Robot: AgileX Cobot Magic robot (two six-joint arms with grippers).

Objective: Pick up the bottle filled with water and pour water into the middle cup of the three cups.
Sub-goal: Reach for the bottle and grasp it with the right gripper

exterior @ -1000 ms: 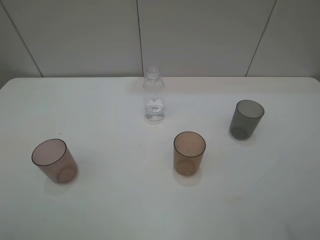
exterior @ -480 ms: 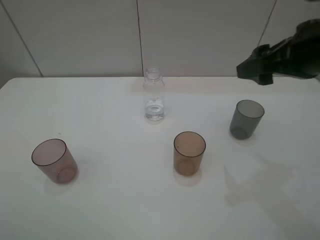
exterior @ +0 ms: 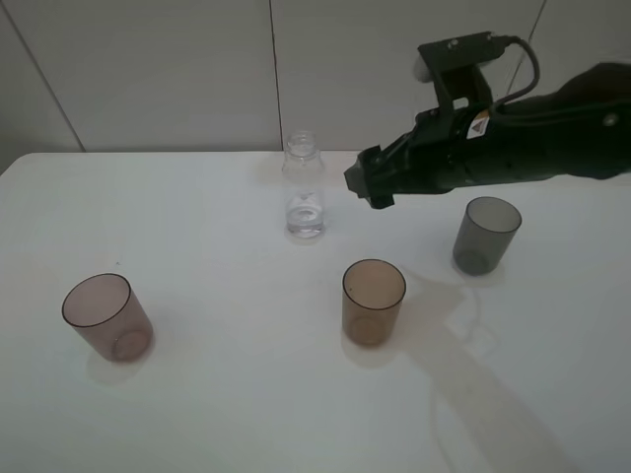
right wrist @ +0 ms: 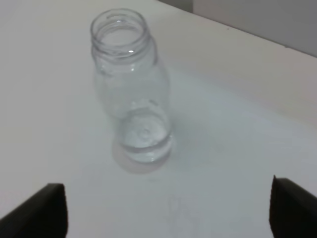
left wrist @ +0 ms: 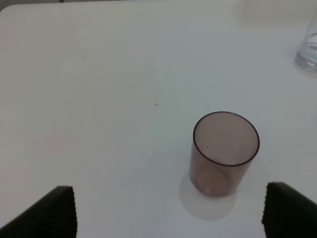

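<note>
Just beside the upright bottle (exterior: pixel 304 187) on the tabletop (exterior: pixel 197 256), the right gripper (exterior: pixel 367 187) is hovering, fingers (right wrist: pixel 47 210) spread wide and empty — seemingly lining up a grasp — with the middle cup (exterior: pixel 374 301) waiting near the bottle.

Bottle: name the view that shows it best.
Right wrist: the bottle stands close and whole, its open neck and the water low inside plain. Exterior high shows it whole but small, upright near the far edge of the table. Left wrist catches only part of it at the frame's edge.
</note>
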